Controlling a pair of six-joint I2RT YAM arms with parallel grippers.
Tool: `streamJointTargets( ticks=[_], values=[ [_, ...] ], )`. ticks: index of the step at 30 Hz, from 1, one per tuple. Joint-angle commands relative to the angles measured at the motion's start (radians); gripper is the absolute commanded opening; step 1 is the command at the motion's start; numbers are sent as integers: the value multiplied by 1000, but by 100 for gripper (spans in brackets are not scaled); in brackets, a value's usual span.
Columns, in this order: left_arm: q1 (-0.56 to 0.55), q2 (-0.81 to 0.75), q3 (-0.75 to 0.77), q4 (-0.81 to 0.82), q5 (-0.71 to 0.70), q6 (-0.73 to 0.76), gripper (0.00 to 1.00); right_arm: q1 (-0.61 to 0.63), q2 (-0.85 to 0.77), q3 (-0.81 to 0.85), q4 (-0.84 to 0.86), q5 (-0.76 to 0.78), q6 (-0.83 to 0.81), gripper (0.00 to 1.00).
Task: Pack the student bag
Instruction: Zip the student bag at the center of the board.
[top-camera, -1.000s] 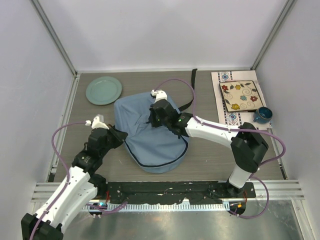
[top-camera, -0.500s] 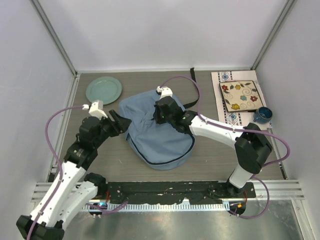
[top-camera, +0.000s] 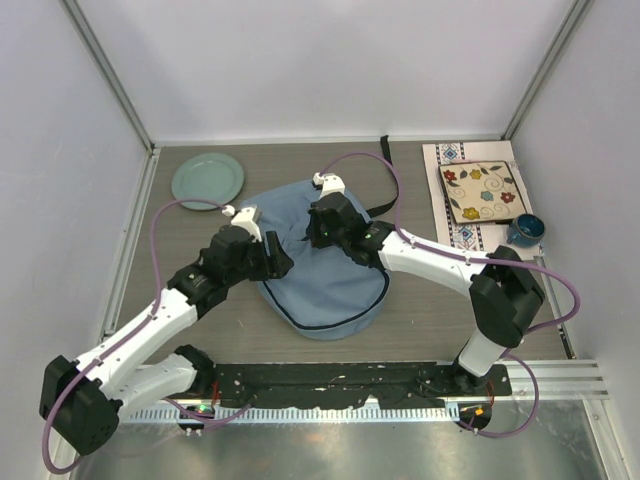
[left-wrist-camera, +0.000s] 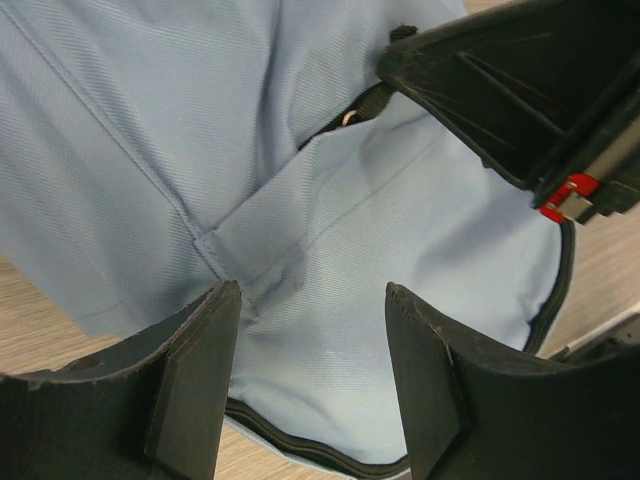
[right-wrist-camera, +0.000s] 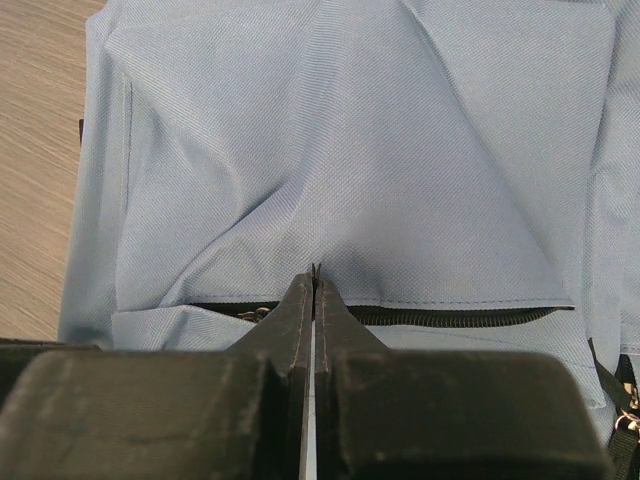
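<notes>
The student bag (top-camera: 330, 290) is a light blue-grey backpack lying flat in the middle of the table. My right gripper (top-camera: 318, 238) rests on its upper part. In the right wrist view its jaws (right-wrist-camera: 314, 275) are shut at the dark zipper line (right-wrist-camera: 460, 316), pinching a bit of bag fabric at their tips. My left gripper (top-camera: 272, 262) is open over the bag's left side. In the left wrist view its fingers (left-wrist-camera: 312, 330) straddle bare bag fabric (left-wrist-camera: 400, 230) just above the bag's dark edge, with the right gripper (left-wrist-camera: 520, 90) at top right.
A green plate (top-camera: 207, 180) lies at the back left. A flowered square plate (top-camera: 480, 191) lies on a patterned mat (top-camera: 455, 235) at the back right, with a blue cup (top-camera: 525, 230) beside it. A black bag strap (top-camera: 385, 170) trails toward the back wall.
My left arm has swung right, from beside the bag's left edge to over the bag. The bag shifted slightly right earlier. My right gripper stays shut at the zipper.
</notes>
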Motion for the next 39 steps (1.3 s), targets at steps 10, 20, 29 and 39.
streamJointTargets(
  ticks=[10,20,29,39],
  values=[
    [-81,136,129,-68,-258,26,61,-3,-63,23,13,1,-11,1],
    [-144,279,222,-140,-385,23,31,-3,-68,26,8,2,-16,1],
    [-144,251,194,-114,-423,15,0,-3,-60,36,1,37,-24,1],
    [-133,136,93,-149,-457,-2,0,-136,-62,34,-61,149,-57,1]
  ],
)
